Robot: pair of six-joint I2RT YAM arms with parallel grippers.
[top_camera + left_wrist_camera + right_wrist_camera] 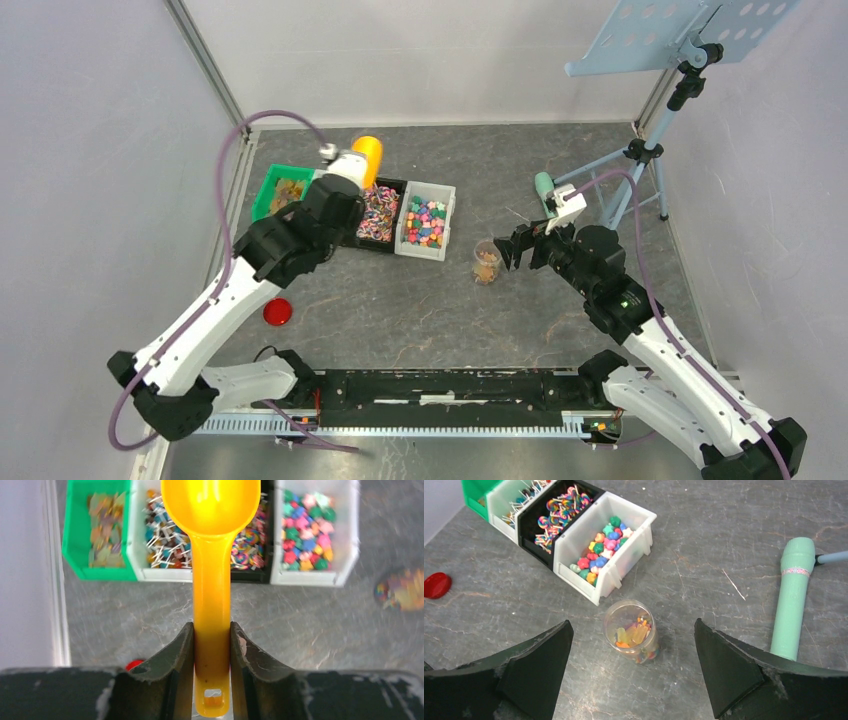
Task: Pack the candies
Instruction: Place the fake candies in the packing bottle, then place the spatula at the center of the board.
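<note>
- Four bins sit in a row at the back left of the table [400, 300]: a green bin [262, 195], a white bin [137, 555], a black bin [531, 525], then an end white bin [624, 565].
- Look at that end white bin: it is heaped with candies [601, 550] in pink, green, blue, yellow and red.
- Other candies are already in the clear jar [630, 632], which stands upright on the table just right of the bin row and apart from it.
- Over to the left gripper [212, 630]: its jaws are pinched on the handle of the orange scoop [212, 580], one finger on each side.
- The scoop's bowl reaches out over the middle bins, above the white and black ones, and clear of their contents.
- Whether the bowl carries anything, I can't tell from this angle.
- Now the right gripper [632, 624]: jaws spread wide, holding nothing.
- The wrist view shows the jar between those spread fingers, touching neither.
- From above, the fingertips sit just right of the jar.
- Down near the left arm, a red round lid [278, 312] lies flat on the table, well apart from the jar.
- Off to the right, a mint-green cylinder [794, 595] on the end of a pale blue rod lies on the table.
</note>
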